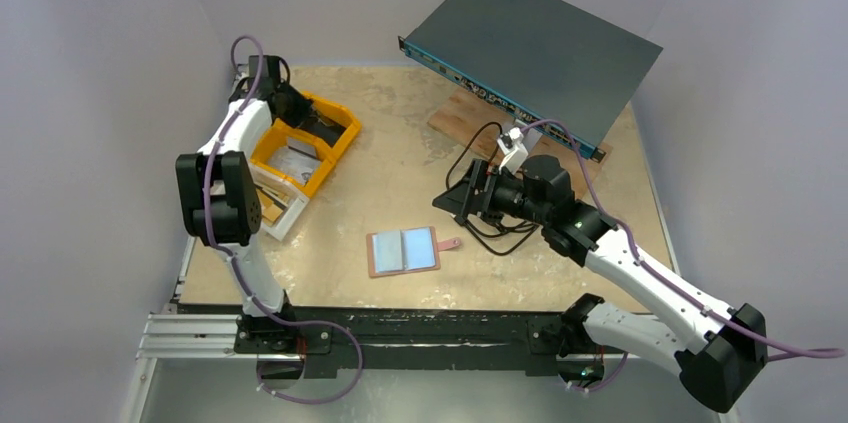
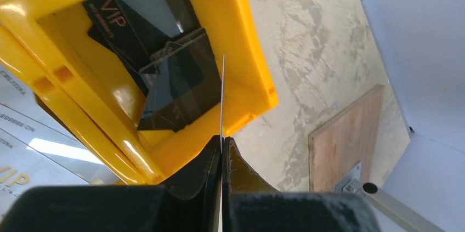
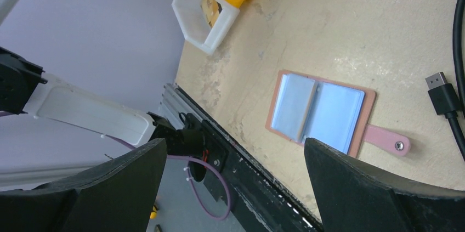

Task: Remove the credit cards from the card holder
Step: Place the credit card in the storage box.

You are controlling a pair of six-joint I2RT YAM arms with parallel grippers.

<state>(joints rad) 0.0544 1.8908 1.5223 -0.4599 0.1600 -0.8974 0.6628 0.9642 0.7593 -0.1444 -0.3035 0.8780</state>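
Left pincer (image 2: 221,147): jaws pinched tight on a thin card (image 2: 222,95), seen edge-on and sticking straight out past the tips. Just past the tips, below the card, is a yellow bin (image 2: 249,34). The card's edge hangs over the bin's wall on the right-finger side. Deeper in the bin, dark cards (image 2: 112,18) lie flat and overlapping, one printed VIP. Off the left finger, past the bin wall, are pale printed cards (image 2: 22,155).

Right pincer (image 3: 234,144): jaws wide apart, gripping nothing, up off the table (image 3: 329,23). Ahead, in line with the right finger, the card holder (image 3: 321,114) lies open and flat, pale blue-grey inside up. A pale card (image 3: 295,106) sits in its left-finger half. Its strap with snap stud (image 3: 402,145) points toward the right-finger side. Farther out that side is a black cable plug (image 3: 444,92). Far ahead on the left-finger side is a white bin (image 3: 203,23).
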